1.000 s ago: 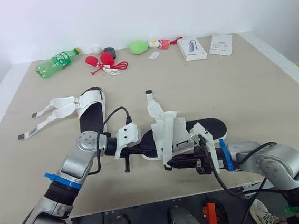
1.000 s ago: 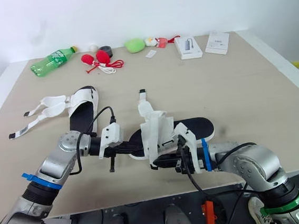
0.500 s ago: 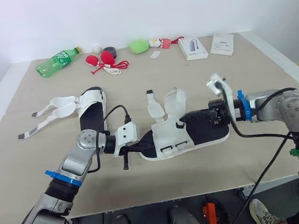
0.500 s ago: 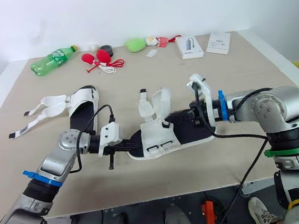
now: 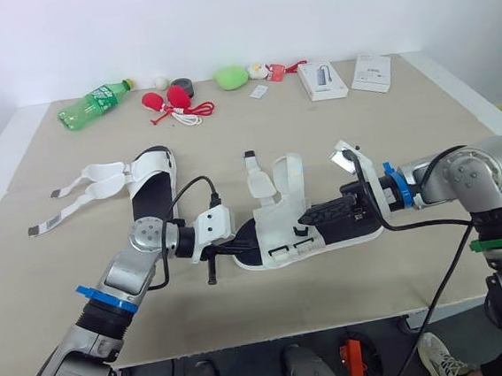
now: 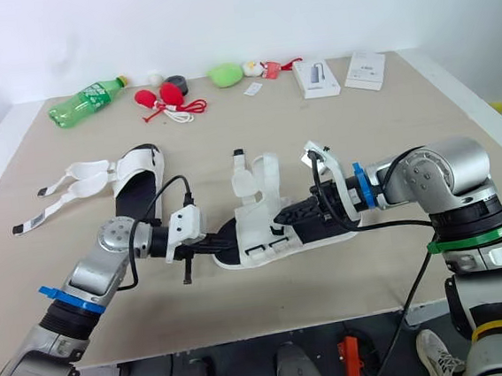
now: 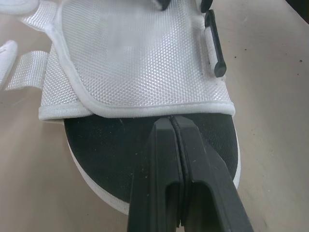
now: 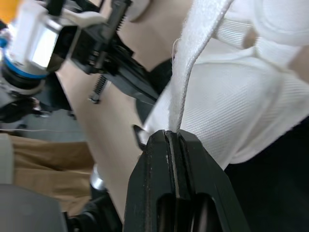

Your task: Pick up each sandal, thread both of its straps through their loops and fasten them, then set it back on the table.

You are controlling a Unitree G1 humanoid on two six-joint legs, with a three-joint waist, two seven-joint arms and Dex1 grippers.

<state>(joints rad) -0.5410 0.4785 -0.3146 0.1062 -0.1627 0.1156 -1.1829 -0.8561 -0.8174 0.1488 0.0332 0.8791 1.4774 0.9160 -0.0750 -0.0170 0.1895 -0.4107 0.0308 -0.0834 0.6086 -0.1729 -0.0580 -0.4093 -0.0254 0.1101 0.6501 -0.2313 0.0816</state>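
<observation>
Mid-frame on the table (image 5: 425,145), the near sandal (image 5: 344,225) lies flat. At its toe end the left gripper (image 5: 242,248) has both fingers pressed together (nothing seen between them), while the right gripper (image 5: 311,211) pinches a white strap (image 8: 193,63). At centre-left lies the second sandal (image 5: 152,193), straps unfastened.

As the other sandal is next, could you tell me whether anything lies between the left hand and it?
Nothing visible does: only bare table separates the left hand, shut on the near sandal at its sole, from the other sandal.
</observation>
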